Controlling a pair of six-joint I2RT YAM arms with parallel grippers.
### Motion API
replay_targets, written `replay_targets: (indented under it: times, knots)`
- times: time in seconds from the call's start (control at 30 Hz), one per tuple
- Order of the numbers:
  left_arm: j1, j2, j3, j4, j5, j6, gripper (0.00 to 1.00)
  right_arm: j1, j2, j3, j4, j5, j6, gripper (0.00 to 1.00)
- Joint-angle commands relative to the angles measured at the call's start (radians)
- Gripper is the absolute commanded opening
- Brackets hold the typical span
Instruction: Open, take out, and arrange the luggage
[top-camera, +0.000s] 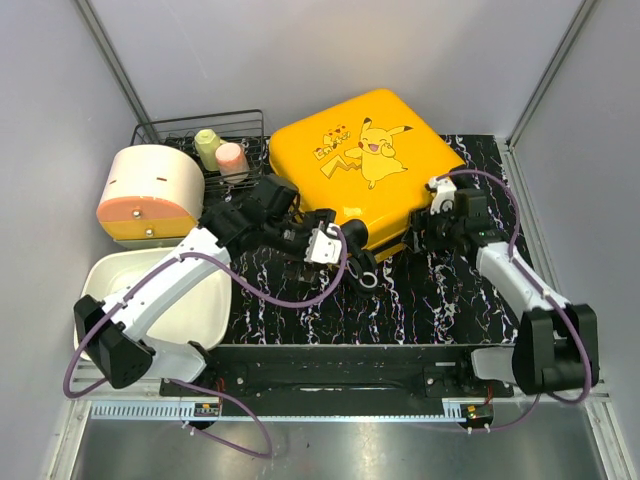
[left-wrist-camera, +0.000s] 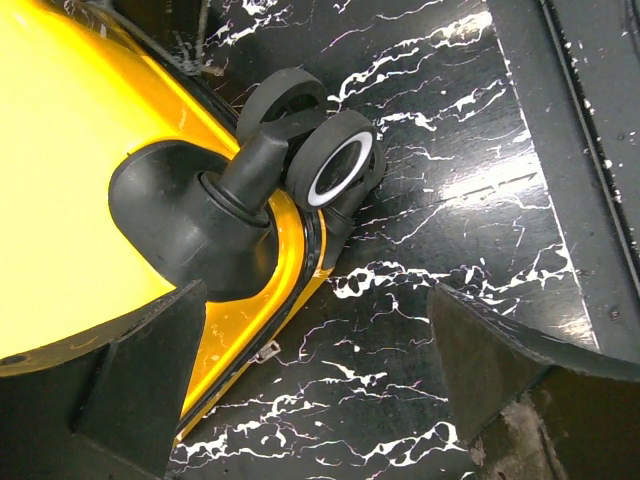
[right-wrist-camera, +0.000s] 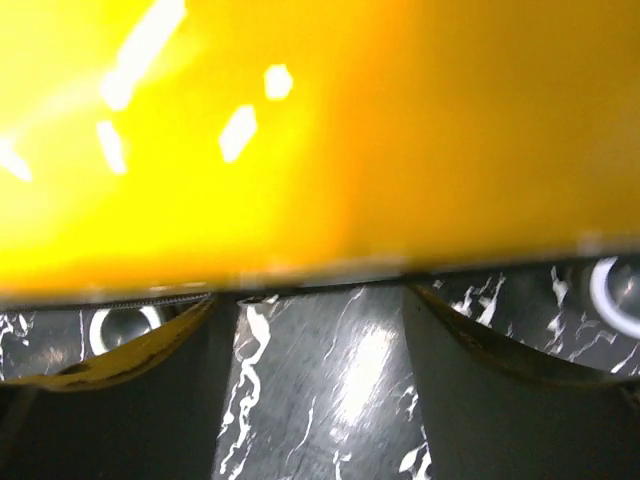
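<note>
My left wrist shows the luggage wheel, ahead of the wide left gripper; right gripper, spread, faces its edge.

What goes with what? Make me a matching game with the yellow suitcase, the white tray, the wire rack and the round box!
Things
1. yellow suitcase
2. white tray
3. wire rack
4. round box

Clues
A. holds a green pot and a pink pot
B. cream with an orange band
C. closed, with a cartoon picture on its lid
D. at the near left, partly under the left arm

Pairs: 1-C, 2-D, 3-A, 4-B
</note>
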Motion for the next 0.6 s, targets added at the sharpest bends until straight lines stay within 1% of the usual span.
replay_targets:
  times: [0.0, 0.13, 0.2, 0.23, 0.27, 0.33, 0.4, 0.43, 0.5, 0.53, 0.57]
  knots:
    - [-0.004, 0.012, -0.013, 0.092, -0.011, 0.067, 0.96, -0.083, 0.136, 0.126, 0.192, -0.137, -0.069, 0.74]
    - [-0.002, 0.055, 0.039, 0.097, -0.013, 0.053, 0.96, -0.138, 0.236, 0.218, 0.238, -0.19, -0.112, 0.74]
    - [-0.004, 0.08, 0.052, 0.103, -0.013, 0.041, 0.96, -0.137, 0.284, 0.263, 0.246, -0.206, -0.122, 0.75]
    - [-0.004, 0.086, 0.056, 0.118, -0.014, 0.03, 0.96, -0.164, 0.31, 0.275, 0.251, -0.22, -0.126, 0.76]
    - [-0.002, 0.094, 0.056, 0.127, -0.019, 0.027, 0.96, -0.169, 0.32, 0.286, 0.284, -0.22, -0.129, 0.77]
    - [-0.004, 0.098, 0.059, 0.133, -0.02, 0.023, 0.96, -0.18, 0.339, 0.319, 0.289, -0.24, -0.135, 0.77]
    - [-0.004, 0.098, 0.06, 0.133, -0.025, 0.021, 0.96, -0.203, 0.328, 0.324, 0.278, -0.298, -0.142, 0.77]
    - [-0.004, 0.095, 0.059, 0.133, -0.023, 0.016, 0.96, -0.209, 0.296, 0.317, 0.266, -0.315, -0.16, 0.77]
    - [-0.002, 0.08, 0.057, 0.133, -0.025, 0.015, 0.95, -0.232, 0.24, 0.254, 0.226, -0.389, -0.168, 0.76]
    - [-0.004, 0.072, 0.056, 0.135, -0.026, 0.009, 0.95, -0.236, 0.169, 0.222, 0.228, -0.407, -0.169, 0.76]
    - [-0.002, 0.071, 0.051, 0.133, -0.028, 0.007, 0.95, -0.236, 0.131, 0.153, 0.228, -0.418, -0.174, 0.75]
